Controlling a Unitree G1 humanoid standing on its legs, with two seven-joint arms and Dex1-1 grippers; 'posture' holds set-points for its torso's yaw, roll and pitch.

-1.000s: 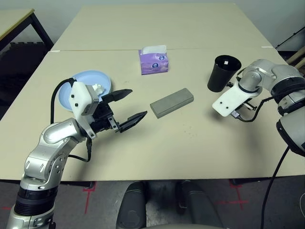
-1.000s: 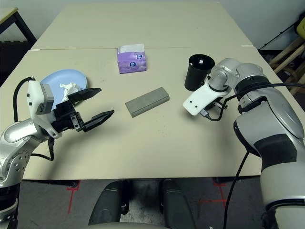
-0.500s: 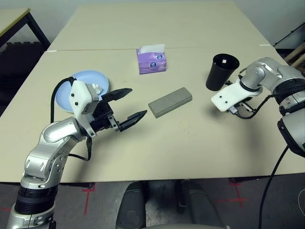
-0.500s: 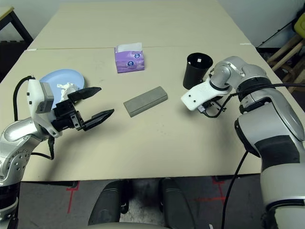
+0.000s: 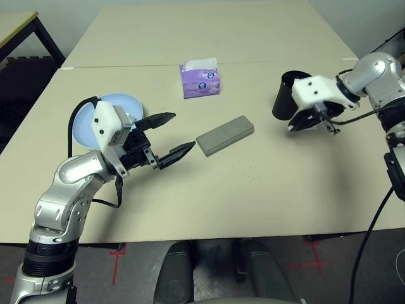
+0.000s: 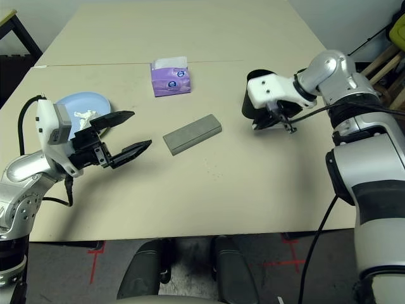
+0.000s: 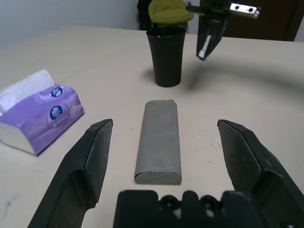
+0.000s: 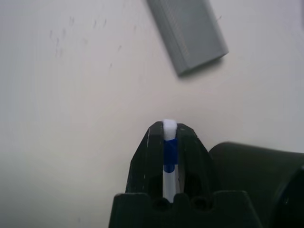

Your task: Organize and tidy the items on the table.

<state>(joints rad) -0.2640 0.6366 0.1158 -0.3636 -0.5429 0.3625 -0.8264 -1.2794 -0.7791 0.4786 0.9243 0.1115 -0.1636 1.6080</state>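
My left gripper (image 5: 183,132) is open, its fingers pointing at the near end of the grey glasses case (image 5: 225,135), which lies flat mid-table. In the left wrist view the case (image 7: 158,140) lies just beyond the spread fingertips (image 7: 103,129). My right gripper (image 8: 169,130) is shut on a white marker pen (image 8: 169,126) with a blue band. It hangs tip-down beside the black cup (image 5: 282,104), which stands upright. The light blue plate (image 5: 88,121) with a crumpled white tissue (image 6: 85,116) sits behind my left wrist.
A purple tissue box (image 5: 200,78) stands at the back, near the seam to a second table (image 5: 209,31). Bare tabletop (image 5: 253,190) stretches in front of the case and cup. A yellow-green object (image 7: 170,10) shows behind the cup.
My right arm has risen and turned so the gripper now points down next to the cup. My left gripper has edged slightly toward the case. It is still open, while my right gripper has closed on the marker.
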